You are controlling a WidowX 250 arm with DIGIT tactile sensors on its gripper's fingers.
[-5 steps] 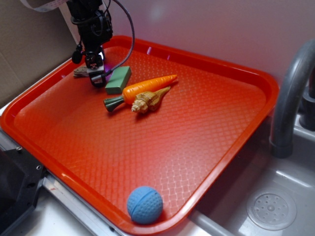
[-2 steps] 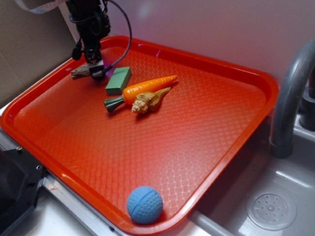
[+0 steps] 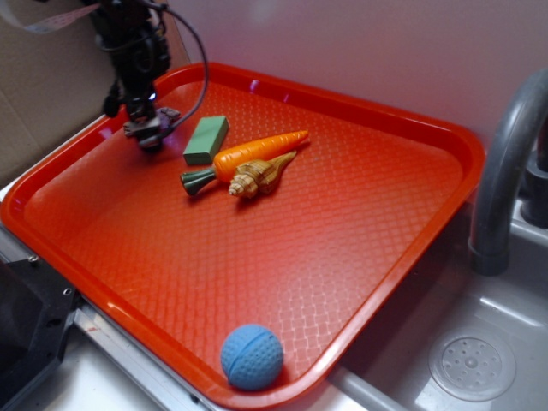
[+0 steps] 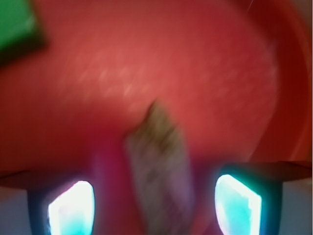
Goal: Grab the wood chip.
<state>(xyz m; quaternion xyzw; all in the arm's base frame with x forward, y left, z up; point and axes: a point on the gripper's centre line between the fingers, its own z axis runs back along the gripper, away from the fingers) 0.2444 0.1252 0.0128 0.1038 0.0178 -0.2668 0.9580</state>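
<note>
Exterior view: a red tray [image 3: 360, 257] fills most of the scene, with a grey sink [image 3: 479, 360] and a curved grey faucet pipe [image 3: 501, 171] at its 3 o'clock side. The tool [image 3: 147, 128] hangs from a black arm at the tray's 10 o'clock corner, low over the tray floor. The wood chip [image 3: 154, 127], a small grey-brown piece, shows right at the tool's tip, partly hidden by it; from here I cannot tell whether it is touched or lifted. A green block [image 3: 206, 139] lies just beside the tool at its 3 o'clock. An orange carrot [image 3: 253, 152] with a dark green stem end lies next to the block, and a tan spiral seashell [image 3: 261, 174] rests against the carrot at its 6 o'clock side. A blue ball [image 3: 252, 357] sits well apart at the tray's 6 o'clock rim.

Wrist view: the picture is blurred. The two fingers [image 4: 71, 205] glow pale cyan at the lower edge and stand spread wide. The wood chip [image 4: 159, 171] lies between them, elongated, roughly centred, with clear tray surface between it and each finger. The green block's [image 4: 17, 24] corner shows at 10 o'clock.
</note>
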